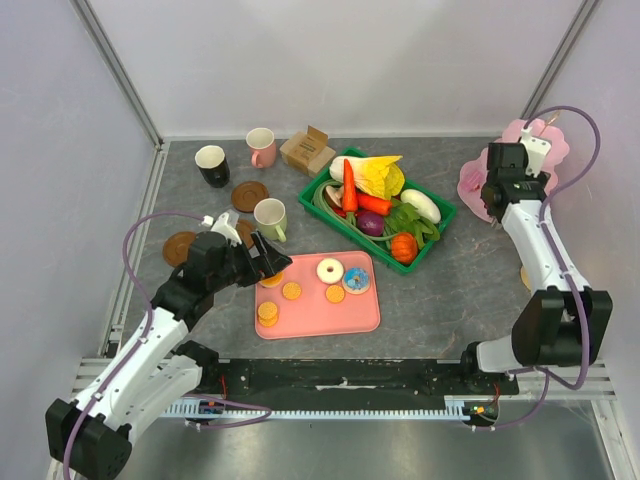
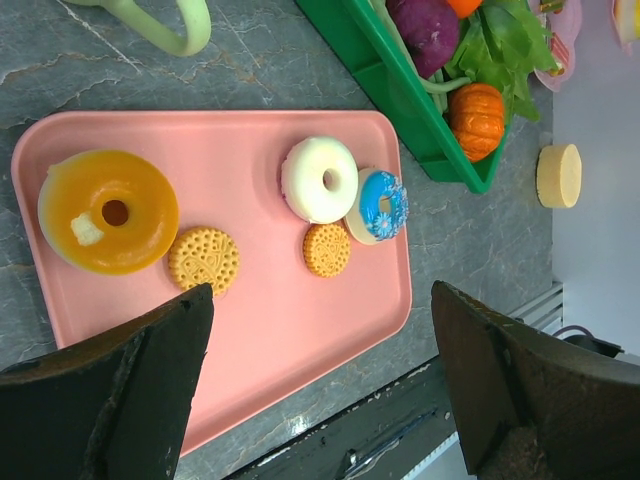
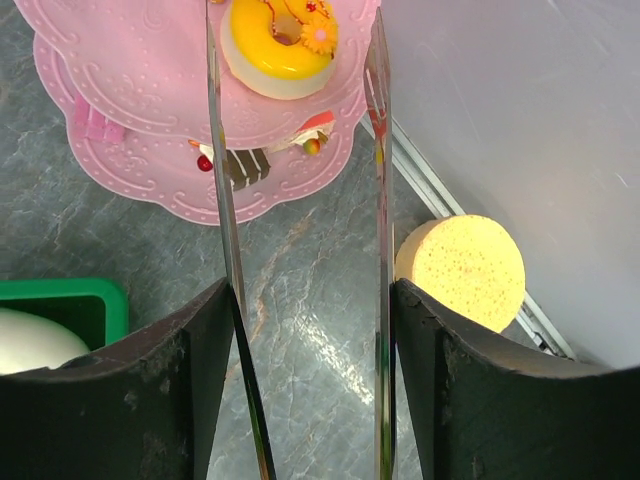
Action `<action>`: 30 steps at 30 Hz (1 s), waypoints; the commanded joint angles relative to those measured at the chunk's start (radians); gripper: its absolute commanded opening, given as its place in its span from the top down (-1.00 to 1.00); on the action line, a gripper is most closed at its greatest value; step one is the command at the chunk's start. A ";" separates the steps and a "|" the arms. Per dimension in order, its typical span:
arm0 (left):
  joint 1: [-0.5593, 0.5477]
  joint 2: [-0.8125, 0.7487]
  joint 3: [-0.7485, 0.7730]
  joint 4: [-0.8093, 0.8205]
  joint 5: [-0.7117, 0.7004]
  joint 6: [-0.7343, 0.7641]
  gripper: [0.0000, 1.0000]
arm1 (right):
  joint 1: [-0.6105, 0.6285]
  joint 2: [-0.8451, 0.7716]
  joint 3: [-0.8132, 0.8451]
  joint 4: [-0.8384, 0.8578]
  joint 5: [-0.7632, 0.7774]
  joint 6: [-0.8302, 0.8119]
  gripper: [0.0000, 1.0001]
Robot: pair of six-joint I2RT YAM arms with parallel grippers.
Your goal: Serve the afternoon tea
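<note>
Grey marbled surface [image 1: 470, 270], white walls all round. Left claw [image 2: 320, 297] hangs wide open with nothing in it, over the back left corner of the flat pink plastic tray [image 2: 300, 340]. That tray holds an orange-iced toy donut [image 2: 108, 210], a white-iced one [image 2: 320, 180], a blue-iced one [image 2: 383, 203] and round orange biscuits [image 2: 203, 259]. Right claw [image 3: 296, 20] is spread apart, not pinching the yellow-iced donut [image 3: 280, 50], which sits on the top tier of the pink tiered cake stand [image 3: 130, 80] in the back right corner.

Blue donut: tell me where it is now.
Top view: the blue donut lies on the pink tray, right end, beside the white donut.
</note>
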 commanded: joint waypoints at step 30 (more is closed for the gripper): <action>-0.001 -0.109 0.079 -0.174 -0.097 -0.045 -0.91 | 0.829 -0.286 0.050 -0.084 -0.577 0.119 -0.35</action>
